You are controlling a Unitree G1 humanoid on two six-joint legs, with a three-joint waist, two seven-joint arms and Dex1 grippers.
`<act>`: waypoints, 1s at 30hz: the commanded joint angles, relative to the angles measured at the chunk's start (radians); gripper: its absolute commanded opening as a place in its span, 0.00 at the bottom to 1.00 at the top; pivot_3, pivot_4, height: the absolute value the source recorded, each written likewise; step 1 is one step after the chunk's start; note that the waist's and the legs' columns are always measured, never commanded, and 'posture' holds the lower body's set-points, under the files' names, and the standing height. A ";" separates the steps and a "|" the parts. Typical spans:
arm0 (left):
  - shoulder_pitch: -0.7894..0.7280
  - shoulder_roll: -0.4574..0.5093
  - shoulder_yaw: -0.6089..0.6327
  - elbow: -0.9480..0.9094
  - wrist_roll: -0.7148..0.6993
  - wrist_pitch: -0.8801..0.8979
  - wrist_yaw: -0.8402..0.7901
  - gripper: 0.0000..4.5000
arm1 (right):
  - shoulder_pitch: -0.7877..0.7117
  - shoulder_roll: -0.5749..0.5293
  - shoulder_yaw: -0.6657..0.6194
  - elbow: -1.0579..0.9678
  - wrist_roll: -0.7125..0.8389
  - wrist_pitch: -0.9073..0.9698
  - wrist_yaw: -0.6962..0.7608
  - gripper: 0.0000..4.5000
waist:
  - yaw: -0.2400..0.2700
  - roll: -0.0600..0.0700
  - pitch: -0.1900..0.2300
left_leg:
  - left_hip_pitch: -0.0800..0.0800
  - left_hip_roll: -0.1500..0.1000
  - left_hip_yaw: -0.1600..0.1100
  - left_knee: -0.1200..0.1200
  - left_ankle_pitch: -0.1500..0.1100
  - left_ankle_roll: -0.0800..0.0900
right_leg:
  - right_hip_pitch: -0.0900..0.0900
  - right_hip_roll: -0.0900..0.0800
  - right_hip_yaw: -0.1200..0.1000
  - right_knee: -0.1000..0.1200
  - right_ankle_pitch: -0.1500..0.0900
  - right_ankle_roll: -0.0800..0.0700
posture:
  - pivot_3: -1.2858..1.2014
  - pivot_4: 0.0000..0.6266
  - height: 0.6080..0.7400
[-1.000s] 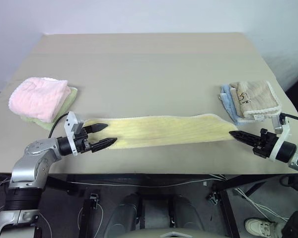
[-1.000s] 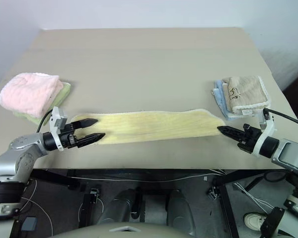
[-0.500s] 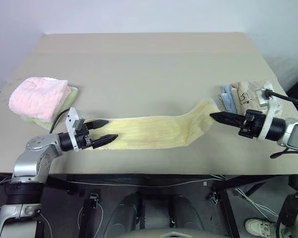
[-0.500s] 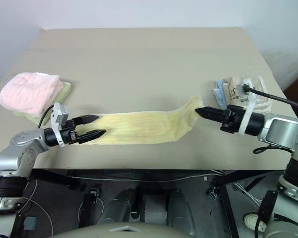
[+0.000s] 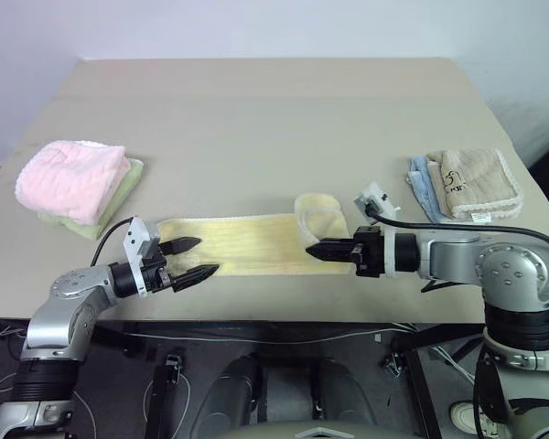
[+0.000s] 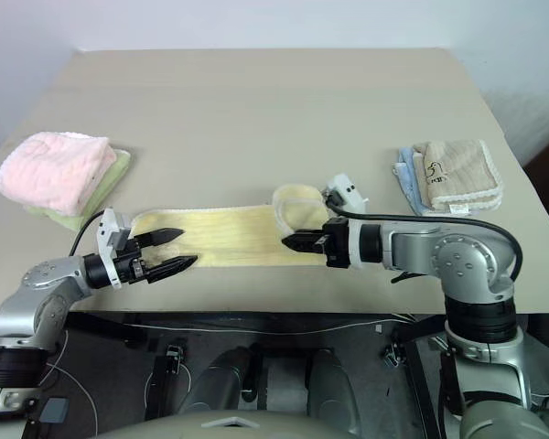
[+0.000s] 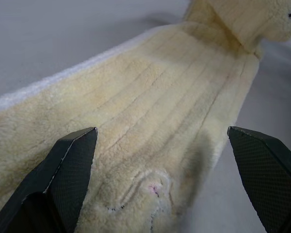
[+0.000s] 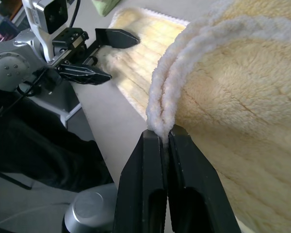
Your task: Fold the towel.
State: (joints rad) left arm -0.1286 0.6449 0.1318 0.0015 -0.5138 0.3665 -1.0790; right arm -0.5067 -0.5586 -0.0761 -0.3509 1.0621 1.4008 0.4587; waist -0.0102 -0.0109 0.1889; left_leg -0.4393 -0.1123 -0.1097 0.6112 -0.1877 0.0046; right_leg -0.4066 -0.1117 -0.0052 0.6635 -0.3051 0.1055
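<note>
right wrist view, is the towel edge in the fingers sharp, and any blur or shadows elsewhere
Right wrist view: the towel edge pinched by the right gripper is crisp, the left gripper behind slightly soft. Left wrist view: its fingers are sharp, the far towel end softens. Left eye view: even light, faint shadows on the table.

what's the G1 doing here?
Folding the yellow towel on the table. The right gripper is shut on the towel's right end, which stands doubled in a raised loop over the flat part. The left gripper is open, its fingers astride the towel's left end, not gripping. The fold isn't laid down yet. Folded stacks sit at both sides: pink towel on the left, beige towel on the right.
</note>
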 commanded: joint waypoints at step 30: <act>-0.101 -0.012 0.042 -0.110 -0.092 0.111 0.065 1.00 | 0.113 0.100 -0.034 -0.112 -0.083 -0.378 0.169 0.93 | 0.000 0.000 0.000 | 0.000 0.000 0.000 0.002 0.000 0.000 | 0.000 0.001 0.000 0.001 0.001 0.002 | 0.52 0.24 1.00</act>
State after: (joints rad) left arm -0.2059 0.6381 0.1466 -0.0890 -0.5728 0.4739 -1.0110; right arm -0.3775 -0.4764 -0.0769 -0.4356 0.9657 1.0740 0.6201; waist -0.0105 -0.0109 0.1888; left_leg -0.4387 -0.1126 -0.1098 0.6131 -0.1876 0.0046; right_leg -0.4058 -0.1109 -0.0052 0.6646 -0.3037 0.1080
